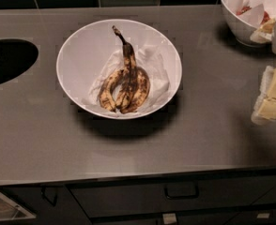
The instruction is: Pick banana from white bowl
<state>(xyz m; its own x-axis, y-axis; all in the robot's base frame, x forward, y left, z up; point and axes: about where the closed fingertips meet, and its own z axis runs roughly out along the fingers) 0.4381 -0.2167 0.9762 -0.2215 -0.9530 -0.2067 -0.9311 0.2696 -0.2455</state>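
Observation:
The white bowl (74,48) stands on the grey counter, left of centre, lined with crumpled white paper. Three overripe bananas lie in it, joined at a dark stem that points to the back. The banana (128,71) is the longest and darkest one, in the middle, mostly brown-black. A shorter, yellower spotted banana lies on each side of it. My gripper (273,95) hangs at the right edge of the camera view, above the counter, well to the right of the bowl and apart from it. It holds nothing that I can see.
A second white bowl (236,25) with paper and red-pink pieces stands at the back right, just behind my gripper. A dark oval opening (6,60) is cut into the counter at the left. Drawer fronts with a handle (181,191) run below the counter's front edge.

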